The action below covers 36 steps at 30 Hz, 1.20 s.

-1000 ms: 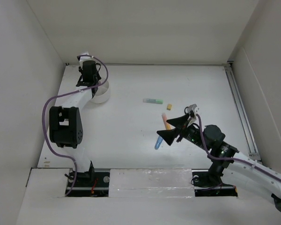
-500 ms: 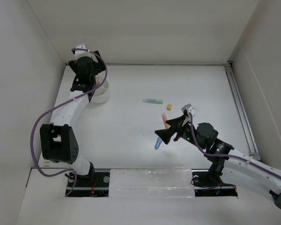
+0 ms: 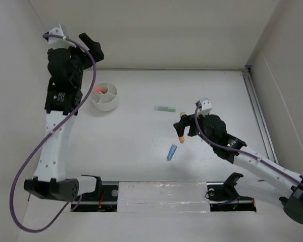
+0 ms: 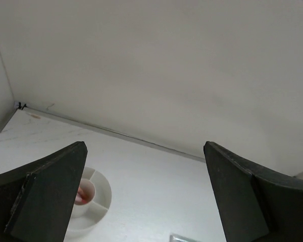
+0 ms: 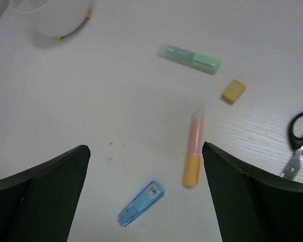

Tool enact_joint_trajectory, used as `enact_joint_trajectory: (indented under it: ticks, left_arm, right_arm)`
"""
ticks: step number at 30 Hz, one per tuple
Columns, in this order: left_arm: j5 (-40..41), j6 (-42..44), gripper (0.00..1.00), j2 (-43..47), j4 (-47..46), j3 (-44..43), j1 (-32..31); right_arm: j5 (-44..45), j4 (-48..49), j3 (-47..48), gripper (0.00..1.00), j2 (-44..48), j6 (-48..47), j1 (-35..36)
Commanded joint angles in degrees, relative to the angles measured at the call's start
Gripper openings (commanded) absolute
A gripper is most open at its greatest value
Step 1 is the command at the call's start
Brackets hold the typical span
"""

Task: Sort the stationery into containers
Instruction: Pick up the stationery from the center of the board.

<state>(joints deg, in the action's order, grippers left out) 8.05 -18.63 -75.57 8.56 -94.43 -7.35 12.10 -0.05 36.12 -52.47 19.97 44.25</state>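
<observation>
Your overhead camera looks down from the near side over the whole counter [image 3: 136, 136]. Left wrist rides high, facing the back wall [image 4: 166, 60] (tub [image 4: 103, 206] shared with overhead); right wrist hovers close over the pen and the marker.

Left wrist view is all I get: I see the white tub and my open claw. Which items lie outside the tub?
Observer: Five, on the table: a pale green bar, a tan block, an orange-pink pen, a blue marker, scissors.
Operator: Where is the right claw?
Observer: Open and empty, hanging over the pen and the marker.
Operator: And the tub?
Observer: At the table's far left; the loose items lie to its right.
</observation>
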Motion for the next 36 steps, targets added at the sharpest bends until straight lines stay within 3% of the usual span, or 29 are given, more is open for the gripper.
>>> enact_joint_trajectory:
  ticks: [1, 4, 9, 14, 21, 30, 36]
  left_arm:
    - [-1.98, -3.42, 1.00, 9.54, 8.14, 2.39, 0.06]
    - [-4.53, -5.44, 1.00, 19.65, 9.55, 11.96, 0.06]
    - [-6.56, -7.73, 1.00, 36.16, 7.79, 31.30, 0.06]
    - [-3.75, -7.82, 1.00, 43.13, 10.51, 44.58, 0.06]
    - [-5.59, -7.82, 1.00, 42.18, 10.34, 43.98, 0.06]
    - [-7.26, -7.82, 1.00, 41.90, 10.34, 43.98, 0.06]
    - [-8.49, -7.82, 1.00, 41.91, 9.81, 43.98, 0.06]
  right_arm:
    - [-4.26, -4.69, 4.83, 0.99, -4.65, -1.77, -6.35]
    - [-10.66, -4.69, 6.06, 0.91, -10.01, -2.91, -10.83]
    - [-13.24, -5.22, 6.68, 0.88, -14.32, -3.44, -12.08]
    - [-12.19, -5.22, 6.68, 0.84, -17.49, -3.44, -12.08]
    - [-9.12, -5.22, 7.91, 0.84, -22.59, -0.55, -12.61]
    - [0.28, -5.22, 19.33, 0.83, -34.88, 5.25, -12.61]
    - [3.73, -6.97, 25.66, 0.73, -42.54, 6.49, -14.45]
